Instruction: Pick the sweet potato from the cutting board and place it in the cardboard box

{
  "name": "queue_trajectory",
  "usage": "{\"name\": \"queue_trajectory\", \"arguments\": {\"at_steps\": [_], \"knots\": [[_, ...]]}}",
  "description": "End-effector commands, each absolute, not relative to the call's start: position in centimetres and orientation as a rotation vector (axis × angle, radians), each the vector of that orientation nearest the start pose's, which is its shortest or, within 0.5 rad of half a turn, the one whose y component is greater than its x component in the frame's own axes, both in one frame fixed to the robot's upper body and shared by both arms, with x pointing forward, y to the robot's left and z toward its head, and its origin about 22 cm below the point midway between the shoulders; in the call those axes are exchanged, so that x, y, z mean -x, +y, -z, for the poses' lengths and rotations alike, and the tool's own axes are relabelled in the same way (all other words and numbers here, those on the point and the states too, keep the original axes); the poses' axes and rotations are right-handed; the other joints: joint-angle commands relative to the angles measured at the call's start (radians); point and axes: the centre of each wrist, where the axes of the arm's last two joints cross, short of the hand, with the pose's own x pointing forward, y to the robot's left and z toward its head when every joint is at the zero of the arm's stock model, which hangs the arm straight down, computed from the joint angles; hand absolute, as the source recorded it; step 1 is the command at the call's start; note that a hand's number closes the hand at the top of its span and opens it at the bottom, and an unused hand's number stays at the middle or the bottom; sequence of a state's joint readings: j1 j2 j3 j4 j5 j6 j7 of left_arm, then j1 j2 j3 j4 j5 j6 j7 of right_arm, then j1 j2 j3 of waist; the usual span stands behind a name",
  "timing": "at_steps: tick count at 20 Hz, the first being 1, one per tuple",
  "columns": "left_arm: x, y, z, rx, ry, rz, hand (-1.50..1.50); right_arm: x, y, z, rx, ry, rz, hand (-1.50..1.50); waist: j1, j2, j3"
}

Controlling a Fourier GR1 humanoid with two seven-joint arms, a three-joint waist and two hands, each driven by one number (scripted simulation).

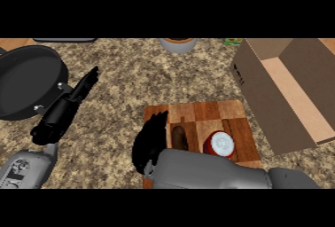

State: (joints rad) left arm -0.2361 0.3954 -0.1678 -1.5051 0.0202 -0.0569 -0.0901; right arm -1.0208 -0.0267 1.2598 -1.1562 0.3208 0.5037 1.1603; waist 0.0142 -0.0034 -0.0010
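The sweet potato (179,136) is seen lying on the cutting board (209,111), a dark brown shape whose long axis runs away from the robot, toward the board's far edge. It is found just to the right of the right hand (149,141), whose dark fingers point forward over the board's left edge; whether they are curled or straight cannot be told, and no hold on the potato is shown. A red-and-white round object (220,142) lies just beside the potato on its other side. The box (288,93) stands open to the right of the board (so a carry to the right is judged to be needed). The left hand (68,106) is held with fingers straight, well apart, by the pan (29,82).
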Motion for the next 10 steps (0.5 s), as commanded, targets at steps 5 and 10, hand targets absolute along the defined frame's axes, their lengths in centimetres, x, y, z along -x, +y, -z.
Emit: {"name": "queue_trajectory", "arguments": {"at_steps": [5,10], "knots": [[-28.5,26.2,-6.2,-0.081,-1.738,0.546,0.00,-24.8,4.9,-4.6,1.178,-0.569,-1.948,-1.50,0.000,0.002,0.001],[-28.7,27.1,-5.5,-0.078,-1.751,0.537,0.00,-24.8,3.9,-2.3,1.193,-0.517,-1.919,-1.50,0.002,0.003,0.000]]}}
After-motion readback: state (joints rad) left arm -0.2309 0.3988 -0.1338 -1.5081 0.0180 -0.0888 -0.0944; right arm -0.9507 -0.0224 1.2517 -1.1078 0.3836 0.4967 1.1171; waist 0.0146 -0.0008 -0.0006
